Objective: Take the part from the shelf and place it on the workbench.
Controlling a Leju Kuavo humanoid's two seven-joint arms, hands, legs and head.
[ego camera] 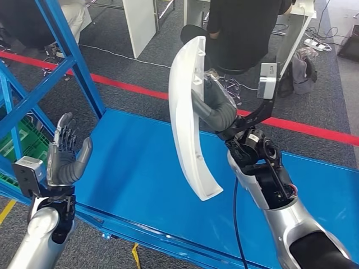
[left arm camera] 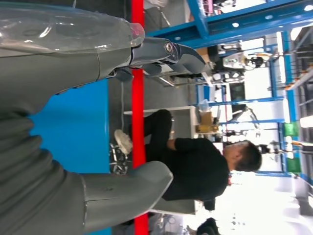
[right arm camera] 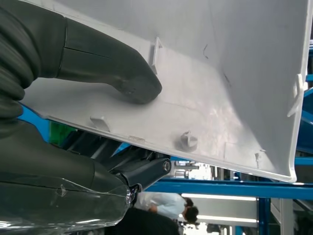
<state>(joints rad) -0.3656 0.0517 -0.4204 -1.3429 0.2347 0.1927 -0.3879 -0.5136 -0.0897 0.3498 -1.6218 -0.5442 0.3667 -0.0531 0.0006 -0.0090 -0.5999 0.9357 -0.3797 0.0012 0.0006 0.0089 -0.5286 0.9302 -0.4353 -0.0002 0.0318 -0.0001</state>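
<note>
A long curved white plastic part [ego camera: 186, 120] stands nearly upright in the air above the blue workbench [ego camera: 135, 168], held by my right hand [ego camera: 218, 109]. The thumb presses its inner face and the fingers wrap behind it. Up close in the right wrist view, the thumb [right arm camera: 110, 63] lies on the ribbed inside of the part [right arm camera: 221, 88]. My left hand [ego camera: 65, 154] is raised at the workbench's left edge, fingers spread and holding nothing; the left wrist view shows it [left arm camera: 92, 117] with nothing between thumb and fingers.
The blue shelf frame [ego camera: 63, 61] rises at the left, with a green crate [ego camera: 25, 143] behind it. A person in black [ego camera: 241, 28] sits beyond the red floor line [ego camera: 296, 124]. A white desk leg [ego camera: 139, 25] stands at the back.
</note>
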